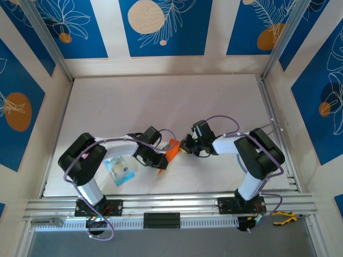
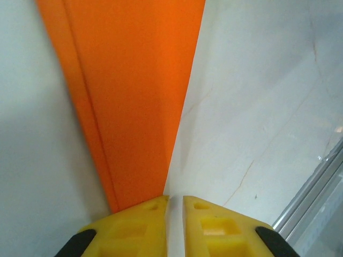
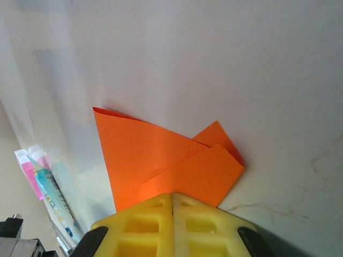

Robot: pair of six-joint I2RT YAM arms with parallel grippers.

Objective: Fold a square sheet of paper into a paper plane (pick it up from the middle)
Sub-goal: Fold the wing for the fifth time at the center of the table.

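Note:
The orange square sheet of paper (image 1: 172, 150) is folded into a narrow pointed shape with overlapping flaps (image 3: 155, 155) and sits on the white table between my two grippers. In the left wrist view it runs as a long creased strip (image 2: 134, 96) away from the left finger. My left gripper (image 2: 176, 199) (image 1: 162, 160) stands slightly open, with bare table showing in the narrow gap and the paper's edge beside its left finger. My right gripper (image 3: 172, 195) (image 1: 186, 147) is shut, its tips over the near edge of the paper. No finished paper plane is in view.
A small blue and clear plastic packet (image 1: 120, 170) lies beside the left arm, and its end shows in the right wrist view (image 3: 51, 193). Yellow-handled pliers (image 1: 284, 217) rest on the front rail at the right. Aluminium rails border the table's front and right edges.

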